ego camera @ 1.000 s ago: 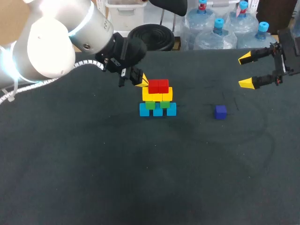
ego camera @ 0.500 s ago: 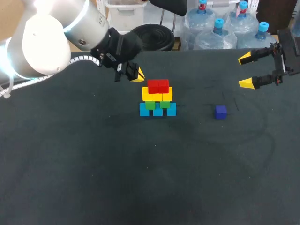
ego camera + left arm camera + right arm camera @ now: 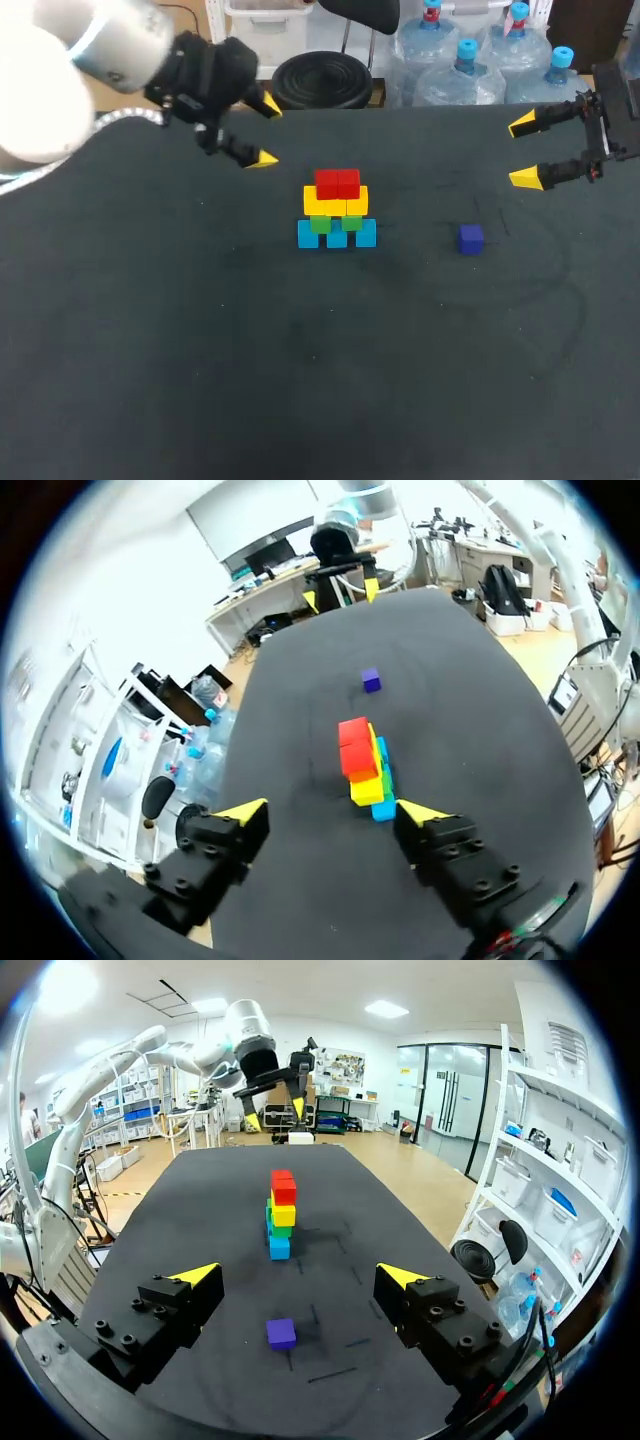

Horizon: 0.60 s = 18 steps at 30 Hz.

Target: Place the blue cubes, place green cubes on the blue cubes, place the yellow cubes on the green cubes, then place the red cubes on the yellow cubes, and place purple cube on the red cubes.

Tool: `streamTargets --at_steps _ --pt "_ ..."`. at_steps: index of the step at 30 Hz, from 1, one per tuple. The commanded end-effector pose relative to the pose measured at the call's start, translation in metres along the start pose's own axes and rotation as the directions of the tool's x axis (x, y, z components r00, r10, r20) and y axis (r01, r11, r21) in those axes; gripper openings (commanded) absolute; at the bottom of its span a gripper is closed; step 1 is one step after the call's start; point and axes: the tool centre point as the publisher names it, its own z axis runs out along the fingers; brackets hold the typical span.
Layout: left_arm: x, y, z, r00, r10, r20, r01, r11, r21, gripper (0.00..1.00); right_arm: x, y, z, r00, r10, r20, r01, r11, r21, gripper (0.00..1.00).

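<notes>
Dark table [image 3: 300, 380] filling the frame. Stack [image 3: 337, 210] at centre, red on top. Left fingers [image 3: 263, 158] upper left, right fingers [image 3: 524, 178] upper right, both spread wide, gripping nothing. Purple cube [image 3: 471, 238] right of centre, below the right fingers, apart from them.

A dark matte table [image 3: 300, 400] lies evenly lit.

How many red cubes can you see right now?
2: both crown the stack, side by side, left red cube and right red cube; others may hide behind.
</notes>
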Motion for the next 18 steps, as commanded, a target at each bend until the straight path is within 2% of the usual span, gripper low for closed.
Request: streamTargets --at_steps 1,7,11,18 --pt "0.013 -0.019 -0.035 0.998 -0.014 0.056 0.019 0.996 -0.088 1.0 0.0 0.0 0.0 1.0 -0.001 0.001 0.001 1.0 0.0 1.0" --pt "0.027 -0.028 -0.059 0.996 -0.057 0.065 0.062 0.995 -0.081 1.0 0.0 0.0 0.0 1.0 -0.001 0.001 0.001 1.0 0.0 1.0" --pt "0.039 -0.036 -0.075 0.989 -0.104 0.107 0.114 0.989 -0.095 1.0 0.0 0.0 0.0 1.0 -0.001 0.001 0.001 1.0 0.0 1.0" --pt "0.06 -0.055 -0.1 0.978 -0.127 0.167 0.149 0.981 -0.125 1.0 0.0 0.0 0.0 1.0 -0.001 0.001 0.001 1.0 0.0 1.0"
